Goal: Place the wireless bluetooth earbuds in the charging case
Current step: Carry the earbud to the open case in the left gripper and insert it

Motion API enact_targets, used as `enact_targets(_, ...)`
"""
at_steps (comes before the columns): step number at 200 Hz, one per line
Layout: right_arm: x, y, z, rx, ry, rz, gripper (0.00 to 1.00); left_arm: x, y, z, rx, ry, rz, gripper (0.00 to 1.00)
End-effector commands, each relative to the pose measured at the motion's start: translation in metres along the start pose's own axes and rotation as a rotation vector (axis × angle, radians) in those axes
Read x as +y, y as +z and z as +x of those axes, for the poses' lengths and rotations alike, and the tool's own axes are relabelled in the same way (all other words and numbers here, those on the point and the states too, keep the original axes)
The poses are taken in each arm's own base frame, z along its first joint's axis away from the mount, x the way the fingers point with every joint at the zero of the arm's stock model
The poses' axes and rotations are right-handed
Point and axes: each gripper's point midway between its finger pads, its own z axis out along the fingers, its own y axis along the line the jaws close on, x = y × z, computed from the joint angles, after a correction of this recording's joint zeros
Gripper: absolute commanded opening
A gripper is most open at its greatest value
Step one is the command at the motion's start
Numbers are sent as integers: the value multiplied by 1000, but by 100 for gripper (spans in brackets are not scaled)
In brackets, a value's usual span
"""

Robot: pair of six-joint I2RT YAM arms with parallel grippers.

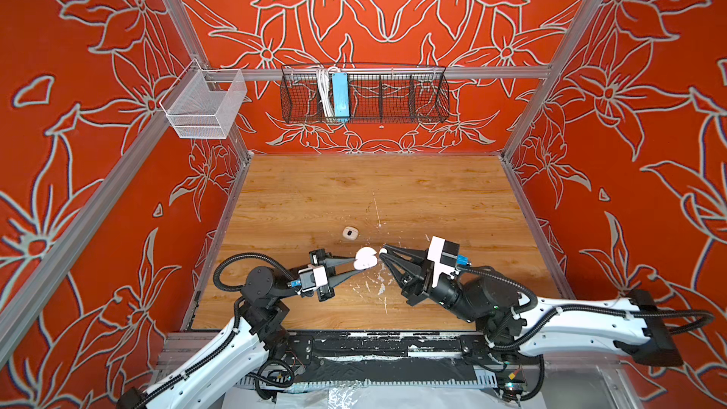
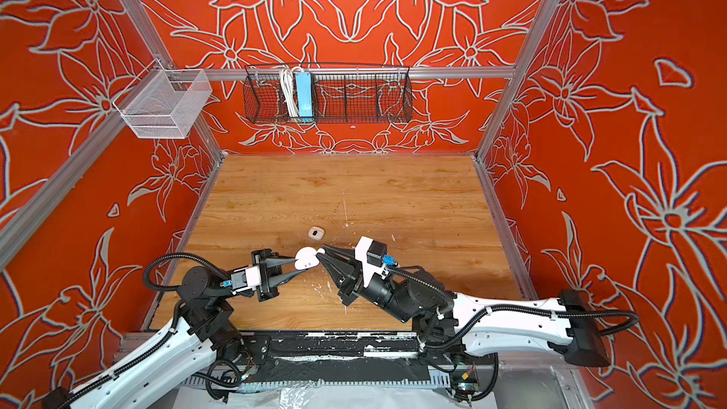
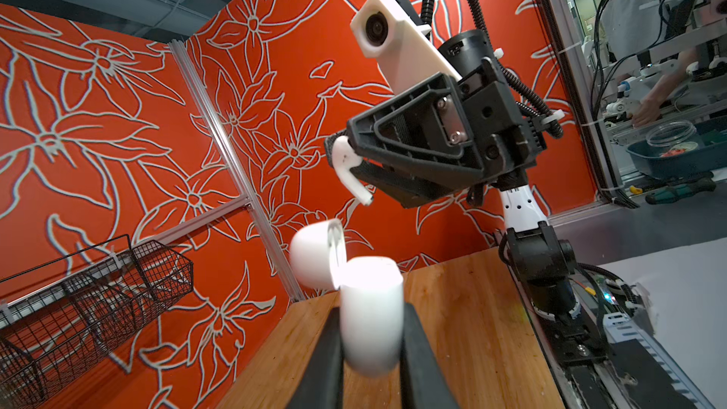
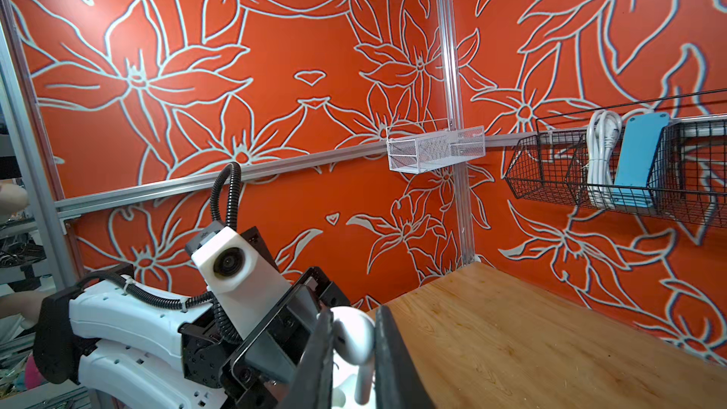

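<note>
Pincers both tight: left pincer [image 1: 356, 264] on one open charging case [image 3: 371, 316], right pincer [image 1: 382, 252] on one earbud [image 3: 346, 167]; perhaps second earbud [image 1: 349, 233] nearby.

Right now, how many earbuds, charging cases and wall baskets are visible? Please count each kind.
Earbuds: 2, held earbud in the right gripper, loose earbud on the table.
Charging case: 1, open, in the left gripper.
Baskets: 2, white basket, black basket.
Total: 5.

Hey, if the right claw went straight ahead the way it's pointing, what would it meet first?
Most likely the open charging case gripped by the left claw, just ahead of the earbud in the right claw; relative height is unclear.
</note>
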Motion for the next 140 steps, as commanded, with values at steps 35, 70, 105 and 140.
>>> enact_targets(35, 5, 14, -5, -36, 2, 4, 17, 11, -1, -1, -2, -13, -77, 0)
enact_targets(70, 4, 23, -6, -43, -16, 23, 17, 15, -2, -1, -2, -44, -109, 0)
enact_targets(105, 4, 30, -7, -46, -38, 38, 17, 15, -2, -2, 0, -57, -110, 0)
enact_targets(140, 2, 35, -5, -44, -54, 61, 17, 14, -3, 1, 3, -69, -112, 0)
